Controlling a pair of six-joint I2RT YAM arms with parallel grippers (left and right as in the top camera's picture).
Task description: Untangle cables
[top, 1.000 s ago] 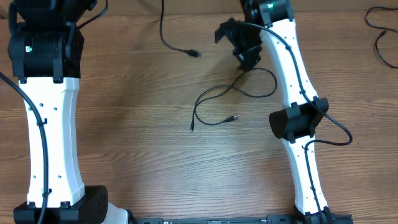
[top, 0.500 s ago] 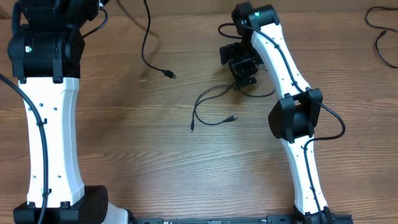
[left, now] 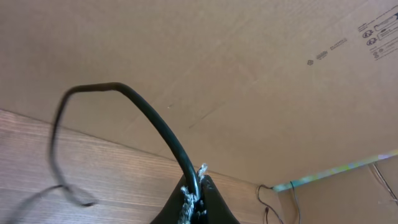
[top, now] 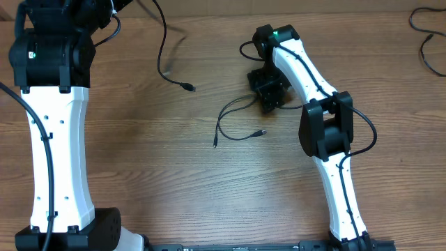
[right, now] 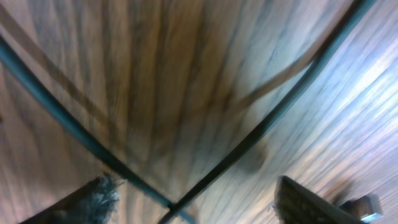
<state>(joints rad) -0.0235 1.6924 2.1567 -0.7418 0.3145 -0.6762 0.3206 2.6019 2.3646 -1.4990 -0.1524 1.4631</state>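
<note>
The far-left cable [top: 161,59] runs off the overhead's far edge. The looped cable [top: 218,124] disappears beneath the right gripper [top: 268,94]. The far-right cable [top: 423,47] is cropped. Right wrist view blurred; left gripper [left: 194,193] mostly cropped.

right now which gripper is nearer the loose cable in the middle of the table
Right. The right gripper is over the upper end of the middle cable, straddling it. The left gripper is far off at the top-left, shut on a second cable.
</note>
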